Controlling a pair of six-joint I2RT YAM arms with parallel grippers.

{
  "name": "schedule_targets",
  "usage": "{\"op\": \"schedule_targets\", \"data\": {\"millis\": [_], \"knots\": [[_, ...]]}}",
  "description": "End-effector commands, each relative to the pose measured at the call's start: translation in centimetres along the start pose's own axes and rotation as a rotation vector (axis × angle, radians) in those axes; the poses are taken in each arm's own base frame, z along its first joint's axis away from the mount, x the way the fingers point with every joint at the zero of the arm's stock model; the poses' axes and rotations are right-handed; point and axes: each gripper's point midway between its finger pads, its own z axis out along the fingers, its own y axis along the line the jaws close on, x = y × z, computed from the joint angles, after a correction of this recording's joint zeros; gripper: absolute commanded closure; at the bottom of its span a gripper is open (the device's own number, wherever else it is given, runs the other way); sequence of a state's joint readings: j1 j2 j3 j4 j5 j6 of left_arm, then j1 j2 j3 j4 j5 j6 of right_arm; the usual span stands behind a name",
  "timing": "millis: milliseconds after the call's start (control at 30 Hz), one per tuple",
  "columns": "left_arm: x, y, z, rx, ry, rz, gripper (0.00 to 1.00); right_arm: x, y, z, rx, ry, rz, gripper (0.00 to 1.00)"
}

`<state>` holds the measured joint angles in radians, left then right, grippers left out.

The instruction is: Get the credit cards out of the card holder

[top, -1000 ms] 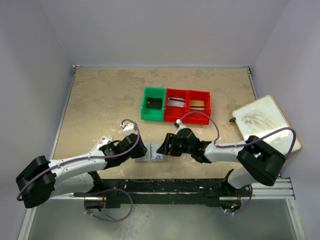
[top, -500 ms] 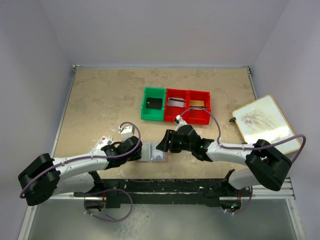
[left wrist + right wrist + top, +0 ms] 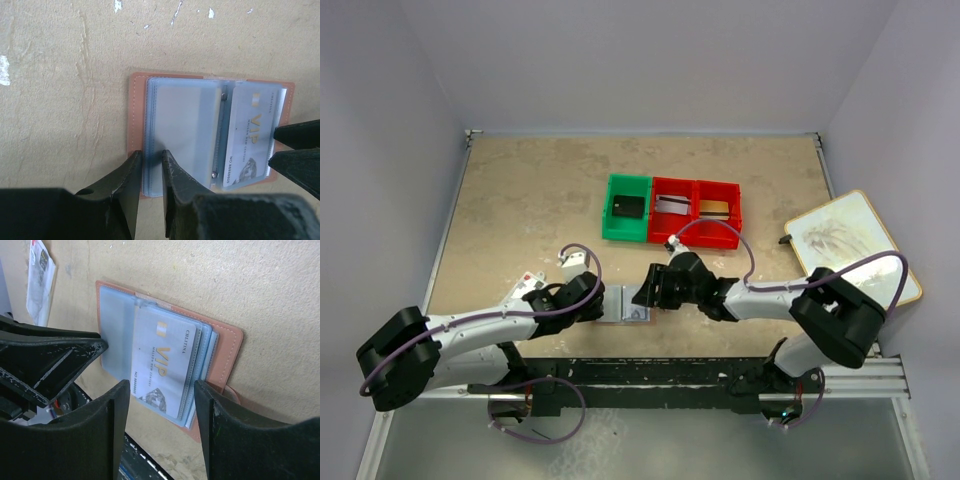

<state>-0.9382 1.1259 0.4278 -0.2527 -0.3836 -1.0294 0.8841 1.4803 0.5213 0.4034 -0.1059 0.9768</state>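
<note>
The card holder [image 3: 628,303] lies open and flat near the table's front edge, with a brown rim [image 3: 137,110] and blue-grey plastic sleeves. A white VIP card [image 3: 250,135] sits in its right-hand sleeve. My left gripper [image 3: 150,161] stands at the holder's left edge. Its jaws are only a narrow gap apart, one tip over the rim and the other over the sleeves. My right gripper [image 3: 162,397] hovers wide open over the right half, its fingers on either side of the VIP card [image 3: 165,360]. In the top view the two grippers face each other across the holder.
A green bin [image 3: 627,208] and two red bins [image 3: 695,210] stand behind the holder, each with a card inside. A white packet [image 3: 528,280] with a red mark lies to the left. A framed drawing board [image 3: 850,240] lies at the right edge.
My left gripper's jaws have narrowed at the holder's left edge. The right gripper rose a little and came back down over the right half.
</note>
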Motion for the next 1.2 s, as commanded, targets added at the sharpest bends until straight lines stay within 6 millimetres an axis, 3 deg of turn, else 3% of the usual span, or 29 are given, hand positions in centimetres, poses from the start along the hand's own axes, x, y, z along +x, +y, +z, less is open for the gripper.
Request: {"op": "schedule_targets", "data": {"millis": [0,167,433,833,1167], "knots": [[0.8,0.3,0.3,0.002,0.027,0.029,0.81,-0.1,1.3,0.4,-0.075,0.004,-0.027,0.44],[1.3,-0.1,0.5,0.02,0.05,0.037,0.84,-1.2,3.8,0.3,-0.168,-0.02,-0.069,0.5],[1.4,-0.4,0.7,0.029,0.052,0.034,0.84,-1.7,6.2,-0.7,-0.264,-0.024,-0.103,0.51],[1.2,-0.4,0.6,0.033,0.042,0.022,0.84,-2.1,7.3,-0.5,-0.285,-0.006,-0.133,0.45],[0.8,-0.4,0.5,0.037,0.023,0.005,0.85,-2.6,9.5,-1.3,-0.367,-0.009,-0.18,0.44]]}}
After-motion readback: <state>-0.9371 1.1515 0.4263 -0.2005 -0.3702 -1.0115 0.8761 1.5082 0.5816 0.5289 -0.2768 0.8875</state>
